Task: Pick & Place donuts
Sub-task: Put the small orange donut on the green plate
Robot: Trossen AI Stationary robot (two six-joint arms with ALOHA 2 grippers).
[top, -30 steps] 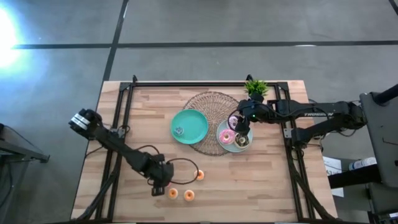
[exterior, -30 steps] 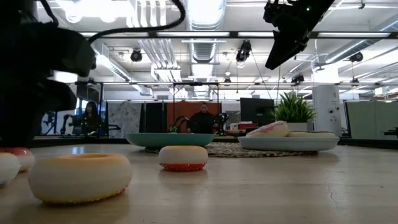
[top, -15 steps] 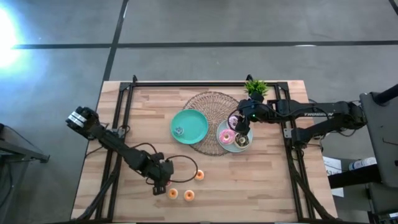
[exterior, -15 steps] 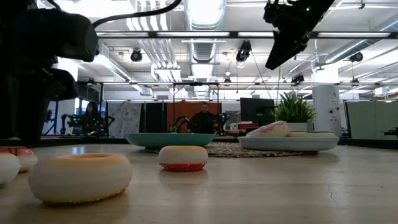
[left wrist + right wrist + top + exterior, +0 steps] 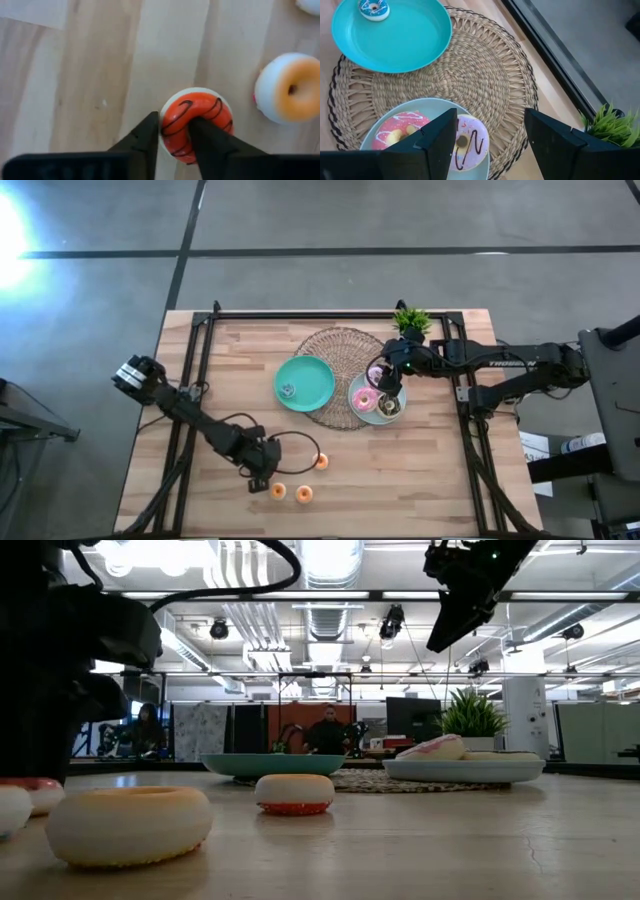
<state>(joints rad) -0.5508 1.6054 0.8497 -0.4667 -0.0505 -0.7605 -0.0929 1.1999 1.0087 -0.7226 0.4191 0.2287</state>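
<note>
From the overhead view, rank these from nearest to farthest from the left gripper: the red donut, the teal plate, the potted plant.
1. Red donut: between the left gripper fingers, near the table's front edge.
2. Teal plate: mid-table, partly on the woven mat.
3. Potted plant: back of the table, right side.

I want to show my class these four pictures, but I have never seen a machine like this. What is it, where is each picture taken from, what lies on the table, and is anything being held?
It is a robot with two dark arms at a wooden table, each ending in a two-finger gripper. One camera looks straight down, one sits at table-top height, and one rides on each wrist.

On the table lie a woven mat, a teal plate with a tiny blue donut, a light-blue plate with a pink donut and a lilac-white donut, and a small plant. Orange donuts lie near the front.

The left gripper is pinching a red donut on the table. The right gripper hangs open above the light-blue plate, holding nothing.
</note>
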